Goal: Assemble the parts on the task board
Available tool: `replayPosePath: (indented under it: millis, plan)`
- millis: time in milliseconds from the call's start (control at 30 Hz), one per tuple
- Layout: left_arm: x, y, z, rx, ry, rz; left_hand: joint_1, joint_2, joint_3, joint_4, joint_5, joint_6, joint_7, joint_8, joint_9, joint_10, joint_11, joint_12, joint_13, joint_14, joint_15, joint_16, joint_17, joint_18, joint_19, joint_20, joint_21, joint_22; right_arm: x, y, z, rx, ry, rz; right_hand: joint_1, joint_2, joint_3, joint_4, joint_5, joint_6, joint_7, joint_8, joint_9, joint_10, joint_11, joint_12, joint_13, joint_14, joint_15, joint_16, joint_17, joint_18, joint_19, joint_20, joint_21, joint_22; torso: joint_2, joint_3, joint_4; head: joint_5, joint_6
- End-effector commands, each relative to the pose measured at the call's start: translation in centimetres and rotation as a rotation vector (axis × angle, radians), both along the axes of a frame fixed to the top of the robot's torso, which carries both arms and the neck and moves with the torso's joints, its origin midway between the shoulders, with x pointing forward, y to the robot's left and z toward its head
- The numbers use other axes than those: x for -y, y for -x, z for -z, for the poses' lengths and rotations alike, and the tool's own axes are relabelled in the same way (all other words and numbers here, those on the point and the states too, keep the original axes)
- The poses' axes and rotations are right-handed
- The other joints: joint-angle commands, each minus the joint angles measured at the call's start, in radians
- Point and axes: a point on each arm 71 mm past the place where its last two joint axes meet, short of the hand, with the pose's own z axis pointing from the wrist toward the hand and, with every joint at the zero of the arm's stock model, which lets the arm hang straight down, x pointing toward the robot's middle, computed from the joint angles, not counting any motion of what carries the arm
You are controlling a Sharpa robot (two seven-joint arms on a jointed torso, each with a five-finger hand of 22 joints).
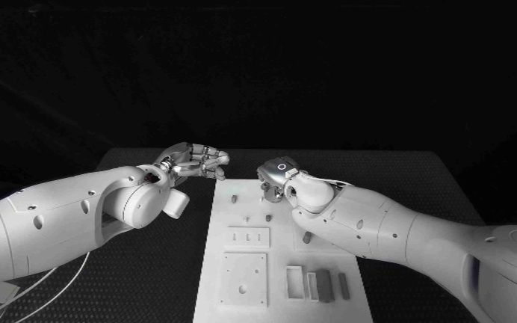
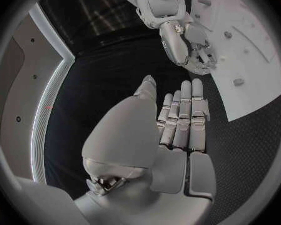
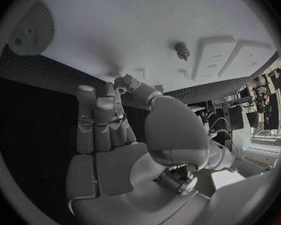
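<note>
At the lower middle of the head view the task board [image 1: 278, 263], a long white plate, runs with its long axis from the bottom edge up toward the far side of the black table [image 1: 431, 173]. Nearest, at the lower right of the board, two grey bar parts [image 1: 326, 285] lie side by side, each with its long axis along the board's own, next to a white rectangular frame [image 1: 294, 282]. Left of them sits a white square block [image 1: 243, 278] with small holes, and above that a smaller plate [image 1: 249, 238].

Toward the middle of the frame, a small dark peg [image 1: 307, 238] shows on the board just beside the right forearm (whether it stands or lies cannot be told). Another small part [image 1: 234, 199] sits near the board's far left corner.

The right hand [image 1: 277, 177] hovers over the far end of the board; in the right wrist view its fingers [image 3: 97, 120] are bent, curled toward the thumb, holding nothing, with a stud part [image 3: 182, 49] upright on the board beyond them.

The left hand [image 1: 196, 161] is in the frame's centre-left, just off the board's far left corner, over the table. In the left wrist view its fingers [image 2: 184, 115] lie extended side by side, with nothing in its grasp.
</note>
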Motion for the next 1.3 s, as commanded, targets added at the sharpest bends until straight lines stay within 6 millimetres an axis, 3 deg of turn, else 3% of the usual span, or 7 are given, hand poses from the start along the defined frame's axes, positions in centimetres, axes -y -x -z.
replayPosePath:
  millis: [33, 267, 600, 800, 1100, 1300]
  plan:
    - [0.1, 0.0, -0.2, 0.012, 0.004, 0.005, -0.011, -0.001, -0.005, -0.002, 0.003, 0.007, 0.017, -0.004, -0.001, 0.001, 0.008, -0.006, -0.001, 0.01, 0.0, -0.004, 0.002, 0.014, 0.009, 0.001, -0.006, 0.001, 0.2, 0.0, 0.0, -0.005, -0.032, -0.002, -0.004, -0.016, -0.006, 0.001, -0.004, -0.024, 0.007, -0.011, -0.006, -0.035, 0.013, -0.012, -0.011, 0.004, 0.019, 0.008, -0.002, 0.092, 0.005, 0.0, -0.008, 0.013, 0.0, 0.0003, -0.0006, 0.0, -0.001]
    - [-0.2, -0.1, -0.2, 0.013, 0.003, -0.001, -0.011, -0.002, -0.005, -0.002, 0.003, 0.007, 0.016, -0.004, -0.002, 0.0, 0.008, -0.007, -0.002, 0.01, 0.0, -0.005, 0.002, 0.014, 0.009, 0.001, -0.006, 0.001, 0.3, 0.1, -0.1, 0.003, -0.053, -0.011, -0.007, -0.037, -0.003, 0.002, -0.004, -0.047, 0.013, -0.021, -0.013, -0.078, 0.028, -0.011, -0.031, 0.001, 0.034, 0.015, -0.008, 0.092, 0.004, 0.003, -0.018, 0.009, 0.001, 0.0009, -0.0007, 0.001, -0.001]
    - [-0.4, -0.1, -0.2, 0.013, 0.002, -0.006, -0.011, -0.002, -0.004, -0.002, 0.003, 0.007, 0.016, -0.004, -0.002, 0.0, 0.008, -0.007, -0.002, 0.01, 0.0, -0.006, 0.004, 0.014, 0.009, 0.001, -0.006, 0.001, 1.0, 0.3, -0.5, 0.018, -0.086, -0.012, -0.008, -0.03, 0.001, 0.004, -0.004, -0.041, 0.014, -0.016, -0.012, -0.076, 0.028, -0.006, -0.035, 0.002, 0.034, 0.02, -0.01, 0.092, 0.008, 0.003, -0.02, 0.008, 0.0, 0.0013, -0.0008, 0.001, 0.002]
    - [-1.2, 0.0, -0.3, 0.016, 0.001, -0.02, -0.011, -0.002, -0.004, -0.002, 0.003, 0.008, 0.016, -0.004, -0.002, 0.001, 0.008, -0.007, -0.002, 0.011, 0.0, -0.006, 0.004, 0.014, 0.009, 0.001, -0.006, 0.001, 2.7, 0.4, -2.4, 0.039, -0.136, -0.012, -0.007, -0.024, 0.003, 0.002, -0.004, -0.028, 0.014, -0.007, -0.009, -0.061, 0.023, 0.001, -0.036, 0.003, 0.029, 0.03, -0.011, 0.092, 0.014, 0.001, -0.019, 0.01, -0.002, 0.0011, -0.008, 0.0, 0.009]
    - [-2.0, -0.4, -0.3, 0.039, 0.001, -0.041, -0.011, 0.0, -0.002, -0.002, 0.003, 0.015, 0.019, -0.002, -0.002, 0.044, -0.006, 0.012, 0.009, 0.016, -0.005, -0.014, 0.016, 0.013, 0.013, -0.002, -0.008, 0.003, 7.0, 1.8, -6.3, 0.033, -0.208, -0.007, -0.028, -0.037, -0.004, 0.009, -0.004, -0.021, 0.012, -0.001, -0.008, -0.039, 0.016, 0.009, -0.035, 0.003, 0.023, 0.038, -0.014, 0.092, 0.02, 0.0, -0.018, 0.011, -0.014, 0.0054, -0.0319, 0.013, 0.015]
    - [-2.7, -0.8, -0.3, 0.041, -0.003, -0.049, -0.009, 0.003, -0.001, -0.002, 0.003, 0.021, 0.019, 0.0, -0.002, 0.05, -0.008, 0.014, 0.01, 0.018, -0.005, -0.017, 0.02, 0.012, 0.014, -0.003, -0.009, 0.004, 10.2, 3.2, -7.4, -0.004, -0.203, 0.002, -0.045, -0.051, -0.004, 0.018, -0.004, -0.02, 0.011, 0.001, -0.008, -0.034, 0.014, 0.009, -0.035, 0.002, 0.021, 0.041, -0.018, 0.092, 0.022, -0.001, -0.021, 0.011, -0.026, 0.0094, -0.0472, 0.02, 0.015]
